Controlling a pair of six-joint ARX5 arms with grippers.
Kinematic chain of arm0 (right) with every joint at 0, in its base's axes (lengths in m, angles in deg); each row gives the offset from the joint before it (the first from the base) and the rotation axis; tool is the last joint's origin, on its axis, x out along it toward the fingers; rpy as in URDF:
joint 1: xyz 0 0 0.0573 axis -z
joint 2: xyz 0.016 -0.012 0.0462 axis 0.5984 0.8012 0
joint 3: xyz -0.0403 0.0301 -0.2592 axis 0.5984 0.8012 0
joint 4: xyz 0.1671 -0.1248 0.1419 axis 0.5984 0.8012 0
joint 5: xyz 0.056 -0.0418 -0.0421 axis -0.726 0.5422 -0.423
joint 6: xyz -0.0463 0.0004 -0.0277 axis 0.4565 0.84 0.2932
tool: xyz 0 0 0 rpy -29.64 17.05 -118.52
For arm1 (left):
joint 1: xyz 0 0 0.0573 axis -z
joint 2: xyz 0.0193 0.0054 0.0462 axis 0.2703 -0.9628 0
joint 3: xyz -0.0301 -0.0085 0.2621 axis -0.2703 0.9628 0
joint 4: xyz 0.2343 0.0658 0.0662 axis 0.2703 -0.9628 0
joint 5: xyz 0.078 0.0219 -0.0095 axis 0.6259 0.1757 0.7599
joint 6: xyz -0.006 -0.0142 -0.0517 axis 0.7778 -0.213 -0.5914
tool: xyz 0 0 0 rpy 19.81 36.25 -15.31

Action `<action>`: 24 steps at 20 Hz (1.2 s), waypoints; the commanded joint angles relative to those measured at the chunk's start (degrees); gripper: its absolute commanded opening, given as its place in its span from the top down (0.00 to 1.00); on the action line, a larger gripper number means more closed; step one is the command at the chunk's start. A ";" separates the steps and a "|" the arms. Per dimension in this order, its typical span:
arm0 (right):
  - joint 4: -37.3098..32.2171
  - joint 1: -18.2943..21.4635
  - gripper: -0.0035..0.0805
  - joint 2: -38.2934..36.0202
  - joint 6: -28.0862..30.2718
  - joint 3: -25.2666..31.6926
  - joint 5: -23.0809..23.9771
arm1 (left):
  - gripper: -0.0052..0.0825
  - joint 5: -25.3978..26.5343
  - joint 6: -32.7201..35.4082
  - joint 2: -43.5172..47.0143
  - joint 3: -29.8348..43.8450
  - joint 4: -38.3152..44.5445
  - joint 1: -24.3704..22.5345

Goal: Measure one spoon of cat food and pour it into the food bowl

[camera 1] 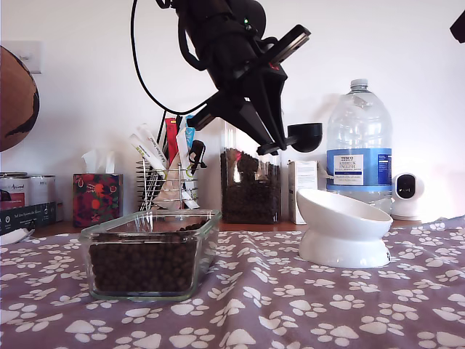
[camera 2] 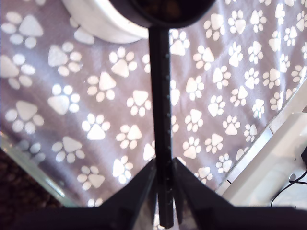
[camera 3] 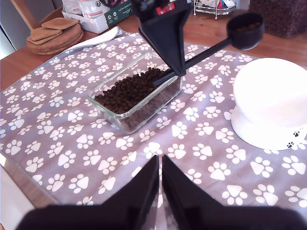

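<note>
Nearest the exterior camera, on a paw-print cloth (camera 1: pixel 290 305) over the desk: clear glass dish (camera 1: pixel 149 254) filled with cat food (camera 1: pixel 142 267). Toward the exterior view's right, white food bowl (camera 1: pixel 341 225), tilted rim, standing apart from the dish. Raised above and between them, my first hand (camera 1: pixel 270 145) clenched on the handle of the black spoon (camera 1: pixel 304 136), cup holding kibble. My second hand (camera 3: pixel 160 179) hovering over the cloth, jaws pressed together, grasping nothing.

A plain white wall (camera 1: pixel 73 87) rises behind the brown wooden counter (camera 3: pixel 201 29), brightly lit, draped with a purple paw-print cloth (camera 1: pixel 290 305).
</note>
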 commanded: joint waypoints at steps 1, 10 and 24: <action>-0.61 -0.26 0.97 -0.04 -0.09 1.03 -0.20 | 0.97 0.79 -0.44 -1.49 -0.68 1.92 0.55; -0.63 -0.26 0.97 -0.04 -0.09 1.03 -0.59 | 0.97 1.25 -1.95 -1.97 -0.68 6.82 1.84; -15.47 2.58 0.79 20.00 -12.50 1.05 -4.61 | 0.97 -2.19 -10.32 -2.60 -0.68 8.74 3.89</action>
